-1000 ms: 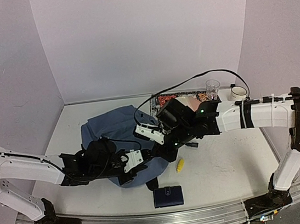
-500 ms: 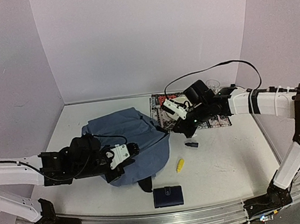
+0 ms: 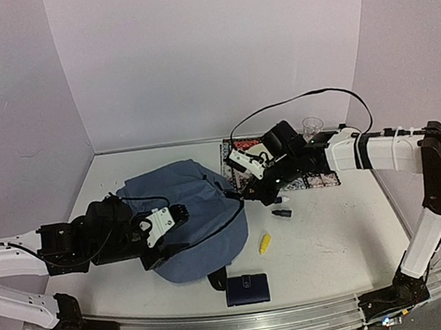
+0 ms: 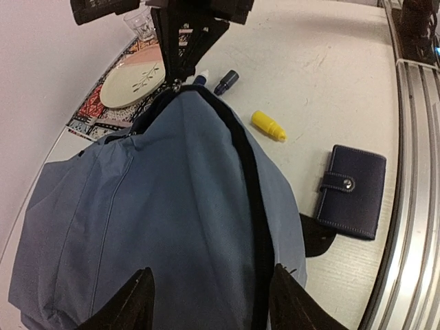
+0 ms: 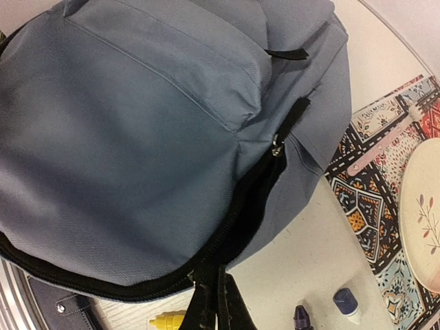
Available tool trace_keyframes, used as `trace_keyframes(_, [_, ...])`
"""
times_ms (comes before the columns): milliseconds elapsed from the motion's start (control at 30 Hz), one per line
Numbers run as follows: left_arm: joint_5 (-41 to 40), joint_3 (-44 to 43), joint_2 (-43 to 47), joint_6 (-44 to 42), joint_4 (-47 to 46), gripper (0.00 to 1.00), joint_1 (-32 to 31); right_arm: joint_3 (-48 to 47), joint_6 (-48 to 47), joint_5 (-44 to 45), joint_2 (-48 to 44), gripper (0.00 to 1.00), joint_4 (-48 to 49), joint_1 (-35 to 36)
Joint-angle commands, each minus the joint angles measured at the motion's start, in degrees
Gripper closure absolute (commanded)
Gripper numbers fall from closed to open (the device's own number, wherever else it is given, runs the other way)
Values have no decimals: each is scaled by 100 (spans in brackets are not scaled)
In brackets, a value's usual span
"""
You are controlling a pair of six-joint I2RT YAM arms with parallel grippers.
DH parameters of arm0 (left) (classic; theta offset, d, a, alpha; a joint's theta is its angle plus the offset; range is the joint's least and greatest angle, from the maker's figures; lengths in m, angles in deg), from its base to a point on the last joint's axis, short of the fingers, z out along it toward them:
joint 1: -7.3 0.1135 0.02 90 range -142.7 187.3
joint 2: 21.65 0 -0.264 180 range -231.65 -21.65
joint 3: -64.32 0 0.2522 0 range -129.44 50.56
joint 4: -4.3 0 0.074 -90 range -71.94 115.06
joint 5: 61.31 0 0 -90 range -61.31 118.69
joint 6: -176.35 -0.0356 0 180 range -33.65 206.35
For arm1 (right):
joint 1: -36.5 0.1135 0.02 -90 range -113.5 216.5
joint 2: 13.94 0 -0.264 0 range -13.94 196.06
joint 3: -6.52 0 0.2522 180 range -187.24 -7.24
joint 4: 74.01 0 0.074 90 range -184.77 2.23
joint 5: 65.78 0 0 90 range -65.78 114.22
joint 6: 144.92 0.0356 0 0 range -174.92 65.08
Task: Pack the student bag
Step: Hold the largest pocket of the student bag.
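The student bag (image 3: 205, 236) lies slumped on the left-centre of the worktop (image 3: 335, 235), and the packing looks barely begun.

Nearest the front edge sits a dark navy wallet (image 3: 248, 289), just in front of the bag's near corner. A little further back and to the right lies a small yellow tube (image 3: 265, 244). Both are outside the bag, apart from it and from either gripper.

Over the middle of the bag is the left gripper (image 4: 213, 299). Its fingers are spread wide above the blue fabric and hold nothing.

At the bag's far right corner, the right gripper (image 5: 214, 302) has its fingers drawn narrow on the black zip trim. It seems to be pinching that edge, though the wrist view is too dark at the contact to say whether it has the trim or a pull tab. Whether the main zip is parted cannot be told either; no opening into the bag shows.

Just past that corner lies a small dark-capped tube (image 3: 281, 214), also unpacked. Behind it is a patterned placemat (image 3: 320, 178) carrying a pale plate (image 4: 134, 82), with a clear cup (image 3: 311, 127) at the back.

By this reading nothing is loaded yet. What is left is to open the bag and put in the wallet and the small items.
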Motion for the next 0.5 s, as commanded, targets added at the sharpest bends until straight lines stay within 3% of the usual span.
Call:
trace_keyframes(0, [168,-152,-476,613,-1620,40,-15,-93,104,-90,-187,100,252,348])
trace_keyframes(100, [159,-284,-1024,1007,-2351,37,-21,-70,154,-96,-285,100,259,500])
trace_keyframes(267, [255,-1064,-2109,1123,-2448,34,-58,-41,234,-120,-418,100,260,660])
trace_keyframes(467, [177,-1276,-2827,1067,-2597,36,-98,-104,267,-174,-495,100,250,804])
